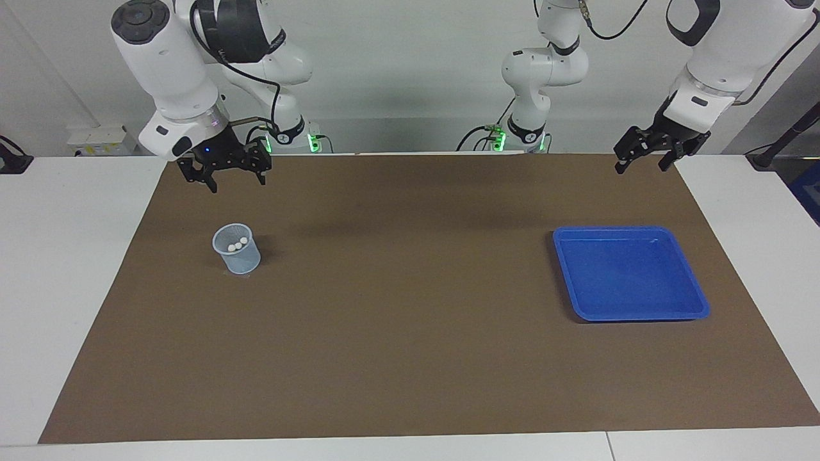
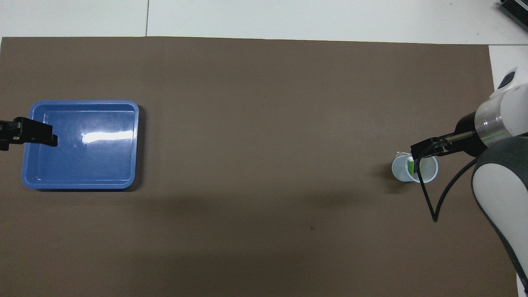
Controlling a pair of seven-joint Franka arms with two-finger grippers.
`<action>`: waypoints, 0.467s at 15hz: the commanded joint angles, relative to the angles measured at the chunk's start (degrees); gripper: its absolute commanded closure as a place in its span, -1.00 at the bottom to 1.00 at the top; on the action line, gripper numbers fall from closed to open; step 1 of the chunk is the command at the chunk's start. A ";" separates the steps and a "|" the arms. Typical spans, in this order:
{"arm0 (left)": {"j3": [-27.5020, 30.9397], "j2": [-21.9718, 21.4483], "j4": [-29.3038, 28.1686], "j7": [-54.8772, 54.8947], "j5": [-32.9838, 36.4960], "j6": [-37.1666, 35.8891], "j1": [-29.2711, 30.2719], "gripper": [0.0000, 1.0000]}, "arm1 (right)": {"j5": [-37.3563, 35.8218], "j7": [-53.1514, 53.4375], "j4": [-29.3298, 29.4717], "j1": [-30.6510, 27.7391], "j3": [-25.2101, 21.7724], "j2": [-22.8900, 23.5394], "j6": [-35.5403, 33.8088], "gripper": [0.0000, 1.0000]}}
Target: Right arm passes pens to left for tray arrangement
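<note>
Standing upright in the pale blue cup (image 1: 236, 249) toward the right arm's end of the bench (image 1: 410, 358), the pens (image 1: 237, 244) show you only their pale tips, handy for a pluck from above; the right hand (image 1: 234, 181) hangs spread and empty above the mat, nearer the robots than the cup. Your left hand (image 1: 642, 162), also spread and empty, waits high above the empty tray (image 1: 695, 313). Bare mat between cup and tray leaves you open room for a hand-over.
</note>
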 commanded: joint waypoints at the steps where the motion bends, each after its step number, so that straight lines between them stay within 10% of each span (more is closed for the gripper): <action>1: -0.23 -0.72 -0.24 0.62 0.93 -0.13 0.68 -1.00 | 0.80 0.89 -0.17 0.06 0.01 -0.70 -0.40 -1.00; 7: -0.23 -1.07 -0.59 0.17 0.93 0.13 0.51 -1.00 | 0.80 0.80 -0.87 -0.03 0.01 -0.88 -0.49 -1.00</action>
